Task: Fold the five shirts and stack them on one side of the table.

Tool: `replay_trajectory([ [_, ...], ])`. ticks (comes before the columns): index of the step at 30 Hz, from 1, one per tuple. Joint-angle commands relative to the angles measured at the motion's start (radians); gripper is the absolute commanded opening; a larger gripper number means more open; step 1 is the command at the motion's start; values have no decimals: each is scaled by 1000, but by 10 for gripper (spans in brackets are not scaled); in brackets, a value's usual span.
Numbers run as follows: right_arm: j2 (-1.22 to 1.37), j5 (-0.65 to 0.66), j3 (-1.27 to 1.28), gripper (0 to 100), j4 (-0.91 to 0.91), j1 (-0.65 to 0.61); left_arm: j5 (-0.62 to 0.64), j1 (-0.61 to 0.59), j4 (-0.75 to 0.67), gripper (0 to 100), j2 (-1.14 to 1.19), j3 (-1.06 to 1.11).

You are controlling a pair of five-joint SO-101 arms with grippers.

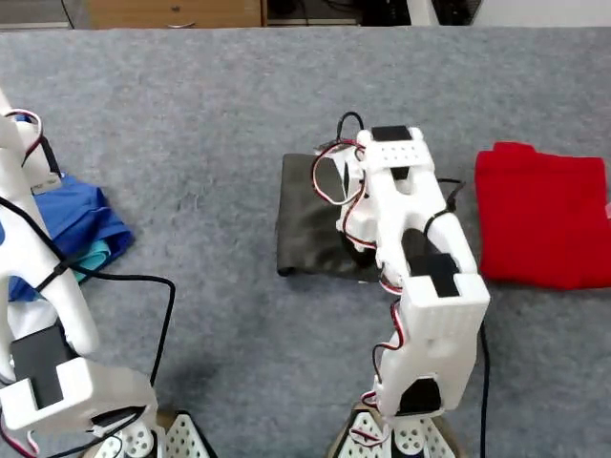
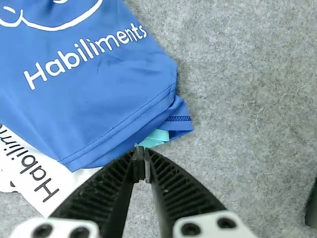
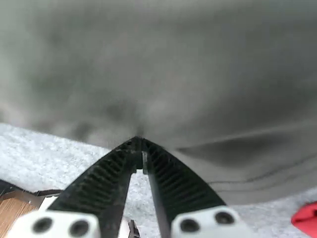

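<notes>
Dark-grey folded shirt point(image 1: 307, 215) lies centre, red folded shirt point(image 1: 539, 215) at three o'clock, blue printed shirt point(image 1: 81, 215) at nine; left tool point(image 2: 141, 159) and right tool point(image 3: 138, 147) are pressed together.

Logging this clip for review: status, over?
Left gripper shut beside blue shirt pile. Right gripper shut at dark shirt edge. Red shirt folded, apart. Nothing in the way.

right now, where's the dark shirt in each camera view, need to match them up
high view: the dark shirt lies mid-table, partly under the right arm.
right wrist view: it spreads just past the right gripper.
left wrist view: a dark sliver at the edge; cannot tell if it is the shirt.
shared landmark: the red shirt, also at a corner of the right wrist view.
</notes>
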Motion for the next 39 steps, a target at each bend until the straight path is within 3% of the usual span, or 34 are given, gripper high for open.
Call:
replay_trajectory([
  [1,-71,-31,-90,2,46,-27,-8,-35,9,19,-41,-11],
  [11,-48,-135,-111,2,37,-306,-8,-103,9,19,-44,-11],
  [20,223,-135,-122,2,-20,-367,-37,-123,9,19,-136,35],
  [31,-159,-135,-223,2,123,-328,-37,-123,9,19,-165,57],
  [39,-288,-138,-223,10,44,-33,-35,-124,9,19,-165,60],
])
